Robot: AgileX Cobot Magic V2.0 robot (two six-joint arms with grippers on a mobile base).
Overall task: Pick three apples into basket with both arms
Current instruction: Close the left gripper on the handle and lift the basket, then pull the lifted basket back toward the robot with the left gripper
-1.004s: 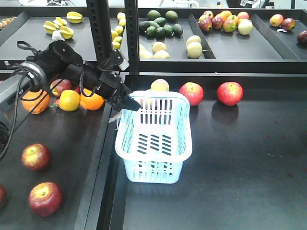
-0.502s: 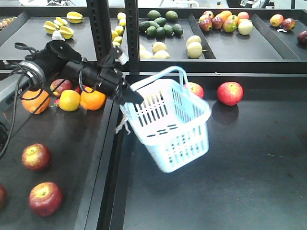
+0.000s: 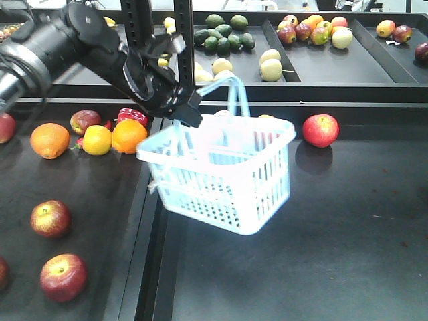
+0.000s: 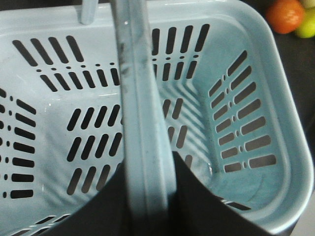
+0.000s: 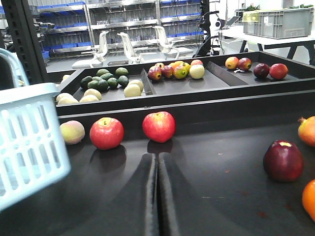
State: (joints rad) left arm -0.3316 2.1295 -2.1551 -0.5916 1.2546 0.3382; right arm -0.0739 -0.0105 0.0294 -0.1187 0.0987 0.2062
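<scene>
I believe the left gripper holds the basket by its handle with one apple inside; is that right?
Not quite: the basket is empty, as the left wrist view shows; the left gripper does hold it by its handle.

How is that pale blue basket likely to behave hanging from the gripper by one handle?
The basket probably swings freely: the left gripper pinches only one thin hoop handle, and it hangs tilted. It looks light, being empty, slotted plastic. Weight dropped in off-centre would likely tip it further.
</scene>
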